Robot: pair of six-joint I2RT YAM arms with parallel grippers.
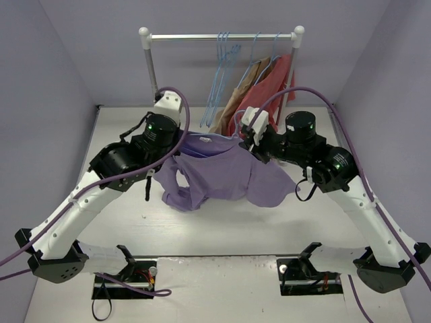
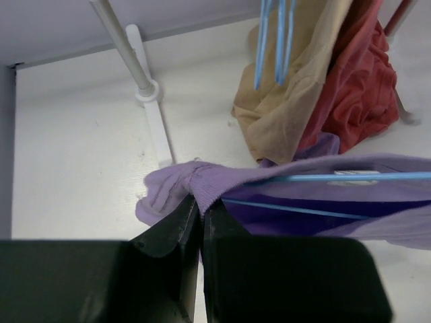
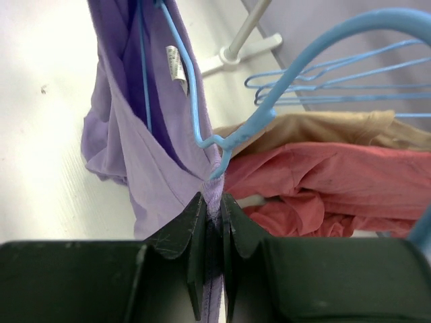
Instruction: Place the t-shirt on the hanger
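The lavender t-shirt hangs stretched between my two grippers above the table. A light-blue hanger sits inside its neck opening, its hook sticking out towards the rack; its bars also show in the left wrist view. My left gripper is shut on the shirt's left collar edge. My right gripper is shut on the shirt's collar beside the hanger's neck. The shirt's body and sleeves droop down to the table.
A white clothes rack stands at the back with several empty light-blue hangers, a tan-brown garment and a brick-red garment. The rack's left post and foot are close behind my left gripper.
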